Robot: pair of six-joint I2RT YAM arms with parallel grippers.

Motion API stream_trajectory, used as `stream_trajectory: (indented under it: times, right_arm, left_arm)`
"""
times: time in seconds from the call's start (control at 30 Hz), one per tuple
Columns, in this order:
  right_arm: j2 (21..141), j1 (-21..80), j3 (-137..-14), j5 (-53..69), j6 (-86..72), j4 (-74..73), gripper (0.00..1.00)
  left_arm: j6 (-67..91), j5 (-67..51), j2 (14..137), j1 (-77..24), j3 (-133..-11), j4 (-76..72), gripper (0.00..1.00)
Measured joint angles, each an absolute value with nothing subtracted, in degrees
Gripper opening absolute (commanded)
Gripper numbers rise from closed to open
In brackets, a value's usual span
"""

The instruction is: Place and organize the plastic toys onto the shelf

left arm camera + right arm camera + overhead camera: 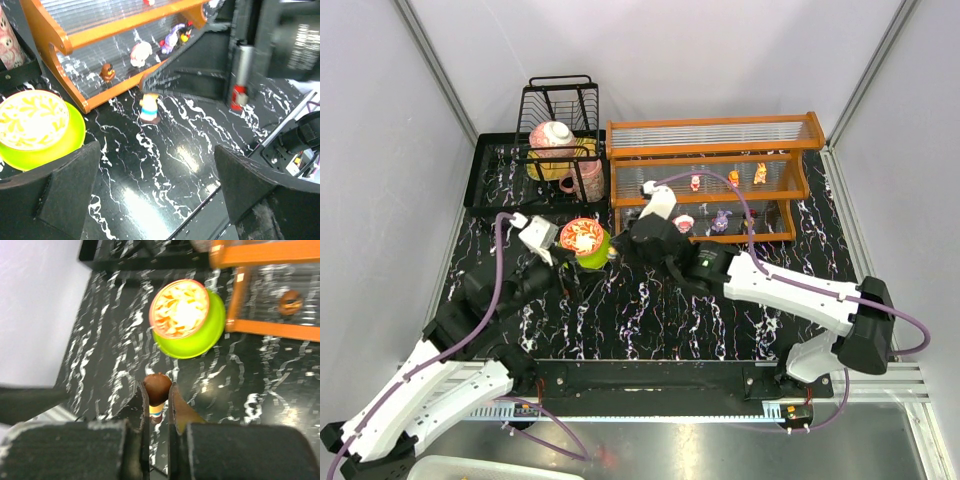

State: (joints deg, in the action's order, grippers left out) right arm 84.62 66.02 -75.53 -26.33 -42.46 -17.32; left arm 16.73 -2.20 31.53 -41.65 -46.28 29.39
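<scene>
A small plastic toy (157,385) with a brown head and a yellow-and-blue body is held in the air above the black marbled table, just right of the bowl. My right gripper (156,390) is shut on its head. The same toy (149,107) shows in the left wrist view, in front of the left end of the orange shelf (710,150). My left gripper (160,200) hangs open over bare table with nothing between its fingers (65,185). On the shelf's lower tier stand brown (106,72), pink-white (141,52) and purple (170,40) toys. Three more toys (733,178) stand on the middle tier.
A red patterned bowl (582,236) on a green plate (200,340) sits just left of the shelf. Behind it stands a black wire dish rack (560,100) with a pink pot and cup on a black tray (485,185). Grey walls close in both sides.
</scene>
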Motion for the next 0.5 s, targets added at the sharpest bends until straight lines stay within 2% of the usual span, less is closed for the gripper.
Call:
stream_trajectory:
  times: [0.27,0.5]
  right_arm:
    - [79.85,59.24,-69.82,-31.70,-30.85,-14.33,0.00]
    - [79.79,54.85,-68.07,-35.00,-20.34,-7.46,0.00]
  left_arm:
    - [18.17,0.47,29.06,-41.65,-45.56,29.87,0.99]
    - [21.89,5.19,36.03,-41.34,-44.07,33.17,0.99]
